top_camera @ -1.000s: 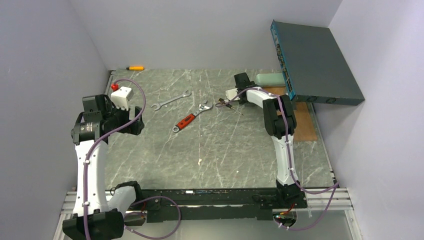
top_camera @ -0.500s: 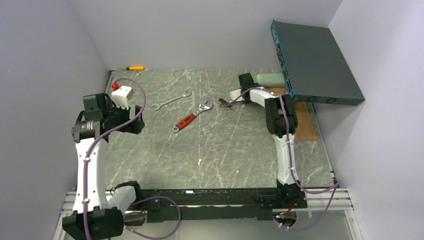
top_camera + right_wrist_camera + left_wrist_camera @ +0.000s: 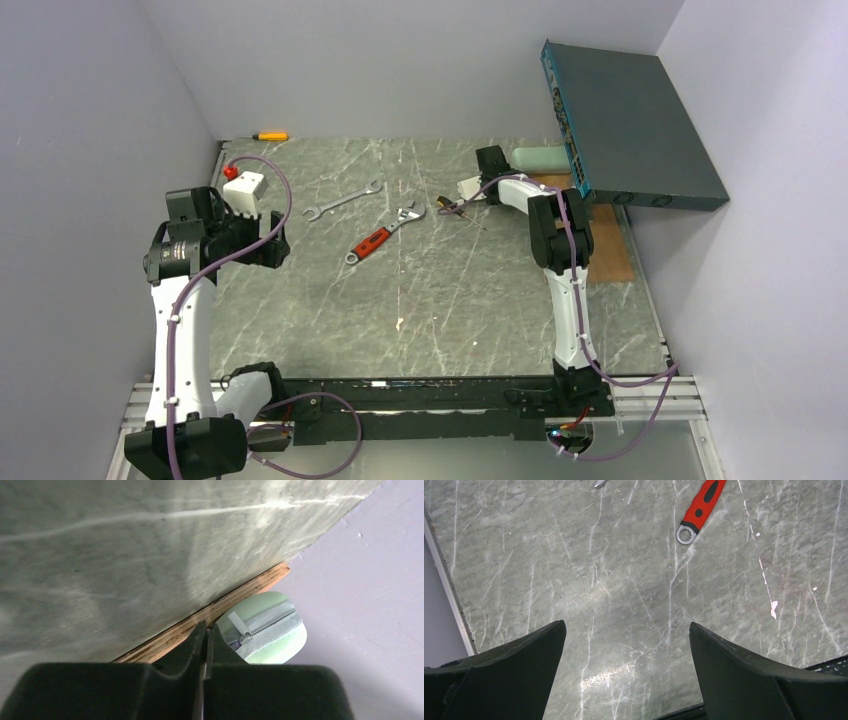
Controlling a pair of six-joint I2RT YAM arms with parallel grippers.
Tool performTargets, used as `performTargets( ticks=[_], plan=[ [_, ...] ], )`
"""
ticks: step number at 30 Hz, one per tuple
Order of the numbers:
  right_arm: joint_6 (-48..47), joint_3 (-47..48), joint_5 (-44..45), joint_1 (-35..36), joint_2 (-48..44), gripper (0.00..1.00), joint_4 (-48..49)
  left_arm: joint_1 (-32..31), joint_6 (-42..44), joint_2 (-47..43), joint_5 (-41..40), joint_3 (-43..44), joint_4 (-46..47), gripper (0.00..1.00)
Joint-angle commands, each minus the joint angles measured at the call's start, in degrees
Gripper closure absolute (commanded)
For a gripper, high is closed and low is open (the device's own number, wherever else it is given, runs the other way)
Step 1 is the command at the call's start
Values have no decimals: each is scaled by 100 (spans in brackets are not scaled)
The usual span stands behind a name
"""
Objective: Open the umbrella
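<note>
Grey marble table (image 3: 420, 300) with tools scattered at the back. A dark flat box (image 3: 640, 125) is propped up against the right wall, over the far right corner.

Left arm (image 3: 185, 320) is parked on the left side of the table. The left gripper (image 3: 626, 630) is held above bare tabletop, jaws spread wide with nothing between them. It looks idle, probably kept out of the way.

Right arm (image 3: 565, 290) is stretched to the far right corner. The right gripper (image 3: 205, 627) has its fingers pressed together and I see nothing pinched between them. Its tips sit just beside the mint-green case (image 3: 267, 630), which lies beyond the edge of a wooden board (image 3: 225, 607), close to the wall. The case's zip (image 3: 260, 625) and its small pull tab face the fingers, and the tab looks free, not gripped. My guess is the closed tips are lined up to nudge the case or get at the zip.

No umbrella shows in any view. It is likely inside the case, but that can't be confirmed, so the opening has not begun.

Smaller things:
- A red-handled wrench (image 3: 375, 240) and a silver wrench (image 3: 340, 200) lie mid-table, untouched.
- The white block (image 3: 245, 190) at back left is part of the left arm's wrist.
- A yellow-handled screwdriver (image 3: 268, 136) lies against the back wall.
- A small screwdriver lies near the right wrist.
</note>
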Motion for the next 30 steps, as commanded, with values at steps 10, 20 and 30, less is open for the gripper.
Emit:
performTargets(
  ticks=[10,20,30],
  plan=[
    [868,-230,-480,357,-791,100,-673,16,108,0,195,346,-68,0],
    [2330,-2070,-949,907,-2400,100,-1609,16,143,-72,414,382,-163,0],
    [3846,-3641,-1922,1676,-4268,100,-3022,20,196,-223,545,301,-310,0]
  ],
)
